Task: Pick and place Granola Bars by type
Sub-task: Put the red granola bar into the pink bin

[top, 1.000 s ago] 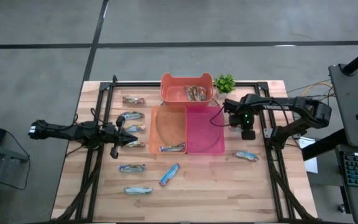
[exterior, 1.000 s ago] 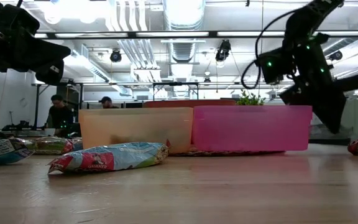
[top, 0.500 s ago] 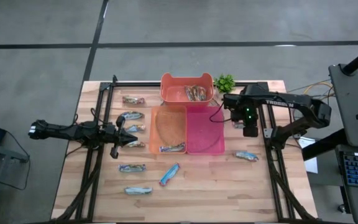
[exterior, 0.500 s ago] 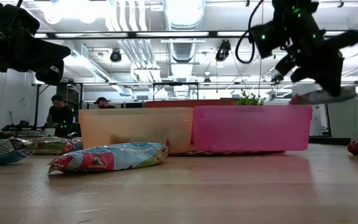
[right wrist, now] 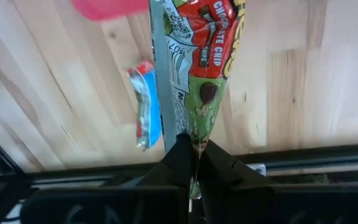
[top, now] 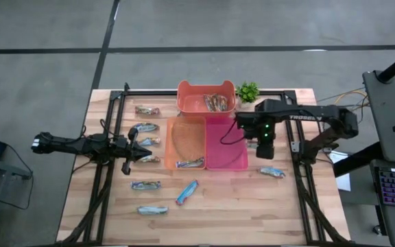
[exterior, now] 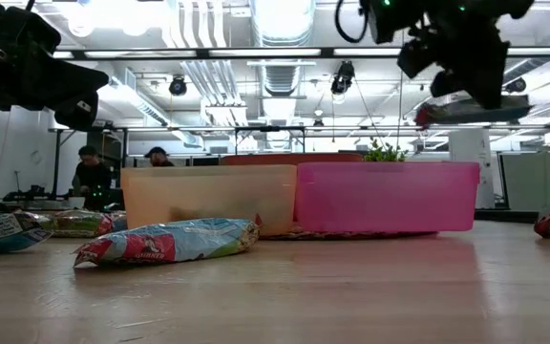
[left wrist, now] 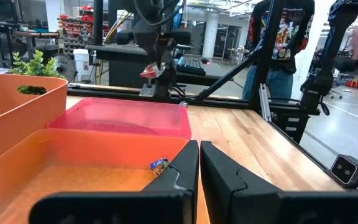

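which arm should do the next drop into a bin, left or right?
Right. The right gripper is already shut on a granola bar, raised beside the pink bin. The left gripper is shut on nothing, waiting by the orange bin.

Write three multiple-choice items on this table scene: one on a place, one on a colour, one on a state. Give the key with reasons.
1. Where is the right gripper?
A. By the pink bin's right edge
B. Over the table's front left corner
C. Inside the top salmon bin

2. What colour is the bin nearest the right gripper?
A. Blue
B. Pink
C. White

3. What state is the right gripper in?
A. Open and empty
B. Shut and empty
C. Shut on a granola bar

Key: 1 A, the high view shows it at that bin's right edge. 2 B, the low view shows its pink wall. 3 C, the right wrist view shows the fingers pinching the green and red granola bar, lifted clear of the table.
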